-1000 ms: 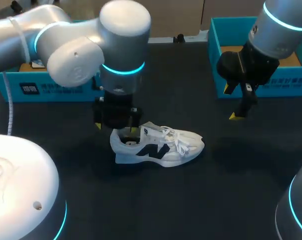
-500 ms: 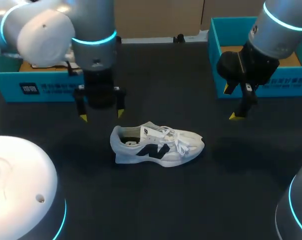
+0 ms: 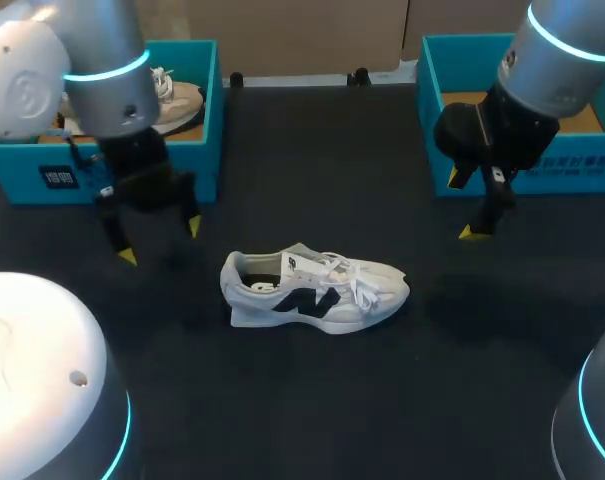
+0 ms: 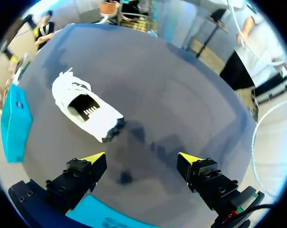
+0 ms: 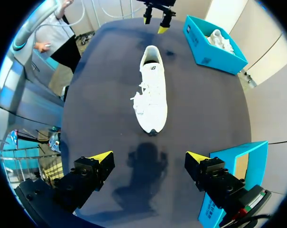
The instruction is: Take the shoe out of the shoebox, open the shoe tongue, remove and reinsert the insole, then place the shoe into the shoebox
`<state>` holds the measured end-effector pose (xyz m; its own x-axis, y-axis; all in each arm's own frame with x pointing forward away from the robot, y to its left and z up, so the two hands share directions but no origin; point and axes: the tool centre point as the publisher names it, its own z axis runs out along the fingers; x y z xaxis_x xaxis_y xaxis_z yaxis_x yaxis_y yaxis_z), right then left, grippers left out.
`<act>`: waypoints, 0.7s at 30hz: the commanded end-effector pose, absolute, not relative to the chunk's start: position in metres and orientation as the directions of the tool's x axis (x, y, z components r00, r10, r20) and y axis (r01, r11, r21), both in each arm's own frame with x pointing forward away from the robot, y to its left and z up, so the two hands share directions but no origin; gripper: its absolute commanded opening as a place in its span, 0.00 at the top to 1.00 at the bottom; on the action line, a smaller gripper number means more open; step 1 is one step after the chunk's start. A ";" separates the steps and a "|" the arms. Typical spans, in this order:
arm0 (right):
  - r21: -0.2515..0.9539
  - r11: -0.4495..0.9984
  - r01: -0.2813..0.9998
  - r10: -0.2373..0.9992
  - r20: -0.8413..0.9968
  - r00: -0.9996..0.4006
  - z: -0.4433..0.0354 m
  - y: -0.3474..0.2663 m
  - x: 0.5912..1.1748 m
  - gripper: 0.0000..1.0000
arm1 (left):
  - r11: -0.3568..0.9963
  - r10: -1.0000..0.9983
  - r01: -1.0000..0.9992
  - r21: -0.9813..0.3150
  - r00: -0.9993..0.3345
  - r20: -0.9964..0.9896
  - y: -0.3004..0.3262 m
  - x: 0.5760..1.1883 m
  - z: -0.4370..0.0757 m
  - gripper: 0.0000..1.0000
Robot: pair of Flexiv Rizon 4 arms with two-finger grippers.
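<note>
Head view shows you the white shoe [image 3: 315, 292] standing on its sole in the middle of the dark table [image 3: 312, 410]. Its toe points to your right arm's side and its heel to your left arm's side. It stands apart from both claws.

Your left claw [image 3: 161, 241] hangs over the table near the heel, a bit off to the side. Its two yellow tips are spread wide with only air between them. Just behind that claw is the left blue box [image 3: 132, 178], and a second shoe [image 3: 177, 100] lies inside it.

Your right claw [image 3: 459, 205] hangs well apart from the white shoe, in front of the right blue box [image 3: 527, 168]. Its tips are spread wide too and pinch nothing.

From the left wrist you look past the spread tips at the heel end of the shoe, and you can see down into its dark opening. From the right wrist you see the shoe ahead with its toe nearest, the white laces on top, and your left claw past the heel.
</note>
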<state>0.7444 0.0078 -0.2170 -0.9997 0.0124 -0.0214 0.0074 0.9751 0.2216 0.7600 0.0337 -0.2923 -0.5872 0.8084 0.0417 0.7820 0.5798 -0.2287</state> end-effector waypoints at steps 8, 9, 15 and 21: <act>0.220 0.975 0.008 0.012 -0.020 -1.000 -0.218 0.008 0.745 0.00 | 0.677 0.659 0.635 -0.372 -0.748 -0.077 0.078 0.752 -0.324 0.00; 0.220 0.975 0.008 0.012 -0.020 -1.000 -0.218 0.008 0.745 0.00 | 0.684 0.649 0.623 -0.379 -0.758 -0.073 0.083 0.750 -0.327 0.00; 0.220 0.975 0.008 0.012 -0.020 -1.000 -0.218 0.008 0.745 0.00 | 0.724 0.604 0.574 -0.382 -0.796 -0.052 0.114 0.739 -0.331 0.00; 0.220 0.975 0.008 0.012 -0.020 -1.000 -0.218 0.008 0.745 0.00 | 0.735 0.588 0.554 -0.391 -0.808 -0.037 0.133 0.732 -0.334 0.00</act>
